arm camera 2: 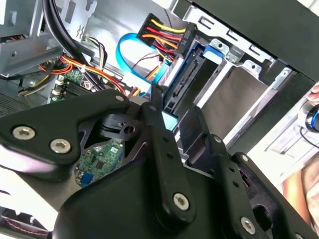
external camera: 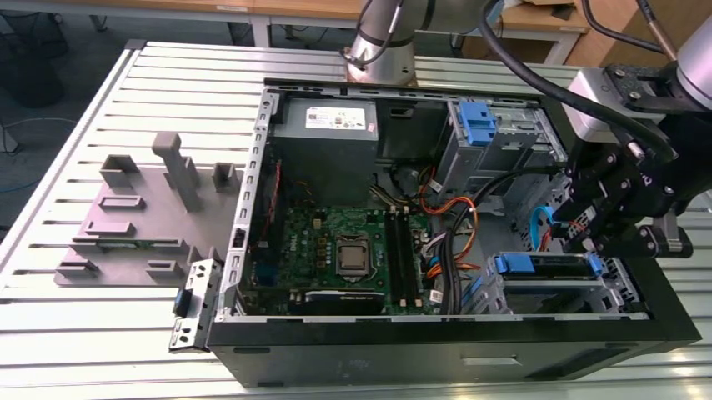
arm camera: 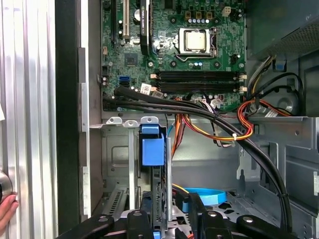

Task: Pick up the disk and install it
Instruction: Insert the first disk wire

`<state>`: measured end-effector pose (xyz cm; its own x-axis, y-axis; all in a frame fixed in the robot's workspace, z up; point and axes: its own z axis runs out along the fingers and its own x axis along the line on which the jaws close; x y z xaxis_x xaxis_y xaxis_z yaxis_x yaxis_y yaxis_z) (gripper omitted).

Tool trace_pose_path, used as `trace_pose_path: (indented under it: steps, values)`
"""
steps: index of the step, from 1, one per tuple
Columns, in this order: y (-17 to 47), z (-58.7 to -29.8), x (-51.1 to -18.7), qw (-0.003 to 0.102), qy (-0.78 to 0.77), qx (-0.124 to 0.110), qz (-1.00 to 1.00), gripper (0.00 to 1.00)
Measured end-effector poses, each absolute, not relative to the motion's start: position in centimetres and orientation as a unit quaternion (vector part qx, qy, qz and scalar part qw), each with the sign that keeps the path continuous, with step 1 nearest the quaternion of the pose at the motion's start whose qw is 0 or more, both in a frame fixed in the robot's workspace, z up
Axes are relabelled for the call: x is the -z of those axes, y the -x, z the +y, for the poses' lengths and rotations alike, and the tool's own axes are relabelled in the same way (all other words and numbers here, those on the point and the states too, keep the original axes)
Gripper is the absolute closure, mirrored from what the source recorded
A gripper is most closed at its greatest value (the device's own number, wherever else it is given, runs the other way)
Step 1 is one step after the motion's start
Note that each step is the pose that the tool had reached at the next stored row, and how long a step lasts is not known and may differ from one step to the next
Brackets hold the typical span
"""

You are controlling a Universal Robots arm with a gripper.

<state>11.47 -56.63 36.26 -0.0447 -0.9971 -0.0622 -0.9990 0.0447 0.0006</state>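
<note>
The disk (external camera: 548, 267) lies in the drive cage at the case's front corner, on the exterior view's right, with its blue end tab (external camera: 512, 264) facing the motherboard. My gripper (external camera: 598, 250) reaches down into the case at the disk's other end. In the first wrist view the blue tab (arm camera: 152, 147) and the disk's thin edge (arm camera: 160, 186) run between my fingers (arm camera: 144, 221). In the second wrist view the disk (arm camera 2: 187, 74) sits in the metal cage and my gripper (arm camera 2: 172, 107) is part open around its near end.
The open computer case (external camera: 445, 354) holds a motherboard (external camera: 333, 242), a grey power supply (external camera: 328, 121), an empty blue bracket (external camera: 476, 125) and loose cables (external camera: 451, 208) beside the cage. A grey fixture (external camera: 145, 217) lies on the slatted table. A person's hand (arm camera: 6, 211) rests by the case.
</note>
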Motion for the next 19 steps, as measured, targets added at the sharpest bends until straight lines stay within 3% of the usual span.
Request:
trace_pose_path:
  steps: [19]
  values:
    - [-11.7, -56.4, -35.1, 0.020, 0.691, -0.019, 0.722, 0.58]
